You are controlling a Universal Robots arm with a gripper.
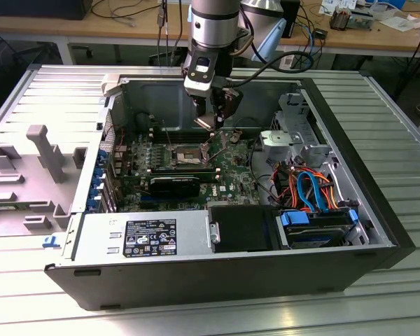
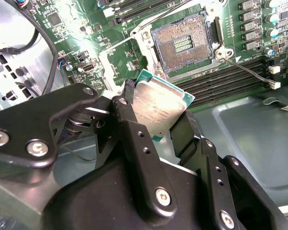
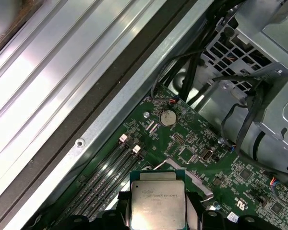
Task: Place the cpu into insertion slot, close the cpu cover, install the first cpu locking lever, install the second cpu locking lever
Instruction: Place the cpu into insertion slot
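- Jaws pinch the cpu [image 2: 158, 108] by opposite edges, held clear above the green board [image 2: 72, 40].
- Insertion slot [image 2: 185, 44] lies open, close by the cpu.
- Judgement: square the corners to the slot, keep the cpu level, lower it straight without sliding.

An open case [image 1: 217, 280] is laid on a ribbed metal table [image 1: 399, 126]. A green motherboard [image 1: 231, 178] is seen on its floor, with a black card [image 1: 173, 184] plugged in across it. A silver power supply [image 1: 143, 238] is set along the wall nearest the exterior camera, and a black box [image 1: 241, 227] is fitted just beside it. Toward the exterior view's right, a drive [image 1: 315, 227] with blue clips is mounted, with orange and blue cables [image 1: 308, 189] looped above it. A grey metal cage [image 1: 294, 133] is fixed in the far corner. A grey plastic part [image 1: 45, 150] is laid beside the case at the exterior view's left. In the first wrist view a coin cell [image 3: 168, 117] is seated on the motherboard.
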